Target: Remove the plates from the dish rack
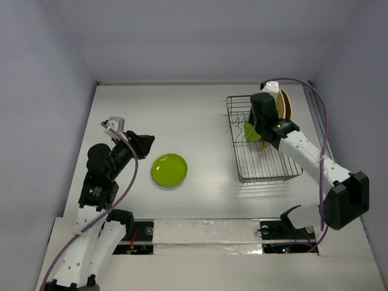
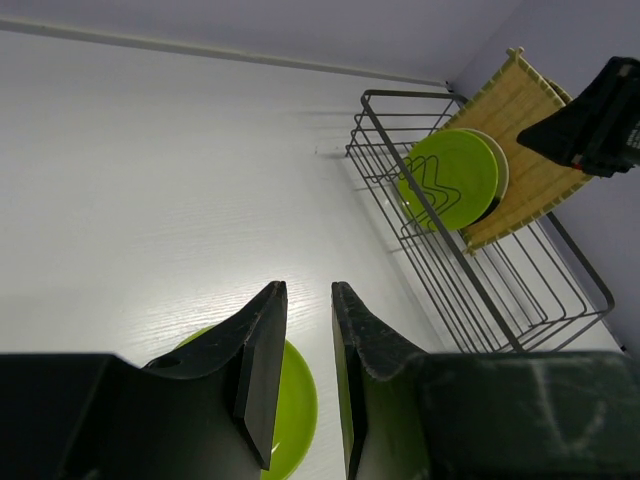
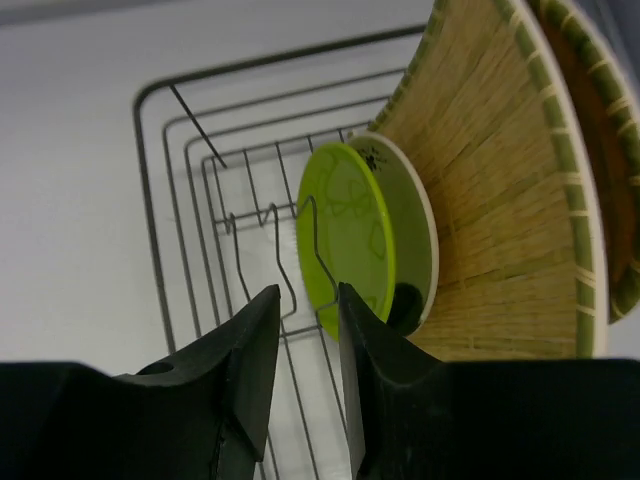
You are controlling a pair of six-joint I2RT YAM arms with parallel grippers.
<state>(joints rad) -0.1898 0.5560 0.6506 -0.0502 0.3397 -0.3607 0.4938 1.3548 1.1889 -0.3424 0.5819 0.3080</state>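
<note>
The unloading is looking early on, by my judgement: one round lime-green plate (image 1: 169, 170) is lying flat on the white table (image 1: 200, 109), well apart from the rectangular dark thin-wire dish rack (image 1: 271, 165) at the right; the rest of the plates are standing on edge in the rack's far end. In the right wrist view, an upright round lime-green plate (image 3: 345, 240) is leaning among the prongs at the front; a round cream-rimmed plate with a dark patch (image 3: 410, 235) is sitting just behind it; a square yellow ribbed plate (image 3: 480, 180) is standing behind that, with a second ribbed one (image 3: 598, 150) behind it; so at least four are waiting to come out.

The right gripper (image 3: 308, 295) is hovering over the rack, aiming at the front green plate's edge; its fingers are standing a narrow gap apart and gripping nothing. The left gripper (image 2: 308, 300) is hanging to the left of the plate on the table; its fingers are likewise slightly parted and holding nothing.

No brand, label or writing is showing legibly on the plates, the rack or the arms.
</note>
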